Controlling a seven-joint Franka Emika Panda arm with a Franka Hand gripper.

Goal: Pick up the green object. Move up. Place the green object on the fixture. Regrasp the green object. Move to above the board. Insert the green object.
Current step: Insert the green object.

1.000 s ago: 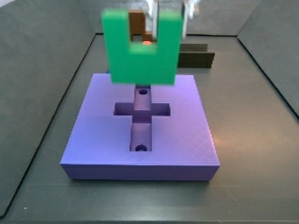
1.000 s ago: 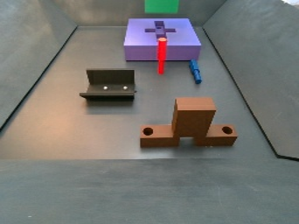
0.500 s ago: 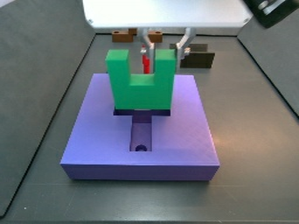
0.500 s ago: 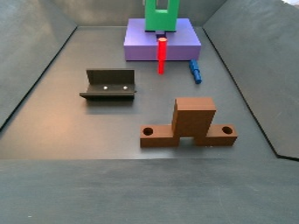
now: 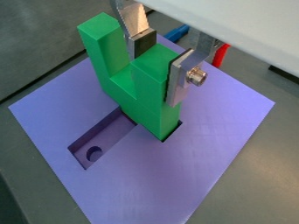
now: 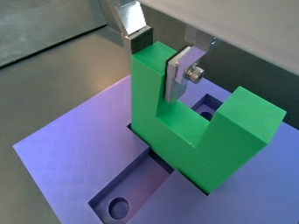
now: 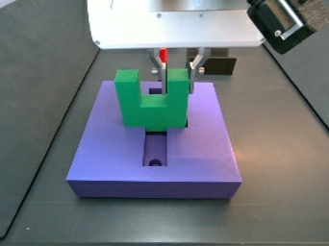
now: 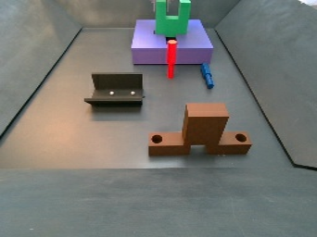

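1. End effector (image 5: 160,59): two flat silver finger plates w/ dark pads, clenched on one upright arm of the bright green chunky U-shaped block (image 5: 131,77); same grip shows in both wrist views (image 6: 163,57). It sits directly over the board, near its middle.

2. Green block: notch opens upward in a side view (image 7: 152,102), base pointing down. Lower end is already at or in the cross-shaped recess (image 7: 160,144) of the large lavender-purple slab (image 7: 213,144). How deep it sits, can't tell; in a wrist view the base looks to drop below the slab's top face.

3. Key relation: block hangs straight below the end effector, long axis vertical, lined up w/ the recess. Judgement: insertion step, nearly done; remaining move is straight down, then release. Any tilt could jam the base on the recess edges.

4. Further out: slim red peg (image 8: 172,55) leaning at the slab's front edge, small blue piece (image 8: 209,75) just beside the slab, dark L-shaped fixture (image 8: 115,90) and brown upside-down-T-shaped stand (image 8: 202,130) well apart on the floor.
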